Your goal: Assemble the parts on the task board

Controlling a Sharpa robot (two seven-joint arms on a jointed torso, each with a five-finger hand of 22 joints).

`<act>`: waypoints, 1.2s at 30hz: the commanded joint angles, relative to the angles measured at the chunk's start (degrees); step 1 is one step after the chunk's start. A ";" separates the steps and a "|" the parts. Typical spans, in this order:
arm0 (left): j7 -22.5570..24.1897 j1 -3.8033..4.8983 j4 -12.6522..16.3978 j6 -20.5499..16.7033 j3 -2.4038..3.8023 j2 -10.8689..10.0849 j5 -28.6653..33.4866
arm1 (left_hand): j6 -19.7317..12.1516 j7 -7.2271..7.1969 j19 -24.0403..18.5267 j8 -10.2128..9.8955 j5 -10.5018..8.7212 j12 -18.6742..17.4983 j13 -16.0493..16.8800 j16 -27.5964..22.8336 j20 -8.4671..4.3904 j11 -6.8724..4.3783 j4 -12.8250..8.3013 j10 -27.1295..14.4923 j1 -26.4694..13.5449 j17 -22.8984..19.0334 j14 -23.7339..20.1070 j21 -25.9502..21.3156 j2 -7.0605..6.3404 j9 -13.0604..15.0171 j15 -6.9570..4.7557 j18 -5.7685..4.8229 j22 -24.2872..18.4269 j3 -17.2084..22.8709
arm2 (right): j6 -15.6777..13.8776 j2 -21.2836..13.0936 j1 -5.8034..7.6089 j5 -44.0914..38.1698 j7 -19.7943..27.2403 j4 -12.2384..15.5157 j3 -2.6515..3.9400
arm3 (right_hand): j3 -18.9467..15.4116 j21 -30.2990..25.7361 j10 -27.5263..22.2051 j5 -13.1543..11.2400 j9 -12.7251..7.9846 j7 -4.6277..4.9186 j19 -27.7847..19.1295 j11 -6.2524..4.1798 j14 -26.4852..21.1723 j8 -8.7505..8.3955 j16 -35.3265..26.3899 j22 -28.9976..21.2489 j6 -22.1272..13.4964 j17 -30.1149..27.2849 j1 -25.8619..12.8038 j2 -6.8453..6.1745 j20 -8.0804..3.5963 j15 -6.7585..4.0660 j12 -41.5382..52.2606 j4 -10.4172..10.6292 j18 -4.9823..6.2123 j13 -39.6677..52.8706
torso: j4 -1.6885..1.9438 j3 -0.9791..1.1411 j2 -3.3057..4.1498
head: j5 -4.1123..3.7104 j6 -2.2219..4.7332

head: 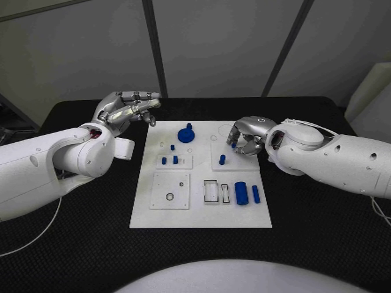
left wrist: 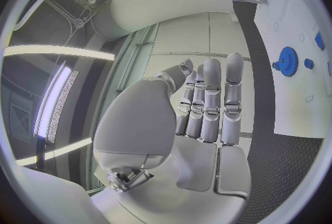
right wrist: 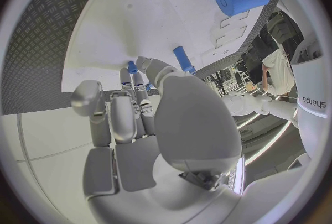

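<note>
The white task board lies mid-table. On it are a blue gear, small blue pegs, an upright blue peg, a thick blue cylinder and a thin blue rod. My right hand hovers over the board's far right part, fingers curled down beside the upright peg. A small blue part shows at its fingertips with the thumb tip right against it; whether it is held is unclear. My left hand is raised off the board's far left corner, fingers straight and holding nothing.
The board carries raised white plates, rectangular slots and a black ring on its near half. Black table surrounds the board on all sides. A white panel leans at the back right.
</note>
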 commanded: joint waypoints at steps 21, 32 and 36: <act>0.58 0.07 -0.41 1.24 0.06 -0.06 0.56 | 0.27 0.12 -0.30 0.07 0.18 0.64 0.19 -0.12 -0.08 0.10 0.06 -0.74 -0.56 -0.28 -0.50 -0.64 0.19 -0.12 -0.03 1.99 -0.31 -0.86 | 0.98 0.51 -0.22 -4.86 -2.62 -0.36 0.02 | 4.13 3.93 8.36 -4.36 1.18 -1.56 2.98 -2.24 2.36 2.26 0.81 5.36 7.14 0.31 3.91 3.09 -1.58 -1.33 2.38 -4.14 -0.07 -0.35 | -0.09 0.00 -0.07 | -0.10 -0.55; 0.45 0.07 -0.53 1.39 0.06 -0.11 0.59 | 0.18 0.13 -0.26 0.04 0.17 0.75 0.22 -0.10 -0.06 0.13 0.05 -0.98 -0.59 -0.38 -0.52 -0.77 0.20 -0.16 -0.01 1.99 -0.42 -1.08 | -2.07 0.45 -0.38 -6.60 -3.61 0.23 0.03 | 4.23 4.28 8.47 -4.62 1.20 -1.57 3.18 -2.26 2.43 2.22 0.98 5.86 7.36 0.51 3.50 3.06 -1.66 -1.38 2.33 -4.29 -0.17 -0.32 | -0.12 0.02 -0.07 | -0.19 -0.50; 0.42 0.07 -0.64 1.45 0.06 -0.07 0.98 | 0.13 0.16 -0.24 0.01 0.17 0.78 0.23 -0.09 -0.05 0.16 0.05 -1.14 -0.58 -0.43 -0.53 -0.85 0.24 -0.17 0.00 1.99 -0.48 -1.18 | -3.61 0.00 -0.40 -6.71 -3.55 1.02 0.03 | 4.27 4.41 8.35 -4.61 1.18 -1.54 3.29 -2.24 2.46 2.14 1.08 6.08 7.29 0.63 3.33 3.09 -1.67 -1.37 2.22 -4.28 -0.22 -0.35 | -0.17 0.06 -0.07 | -0.16 -0.46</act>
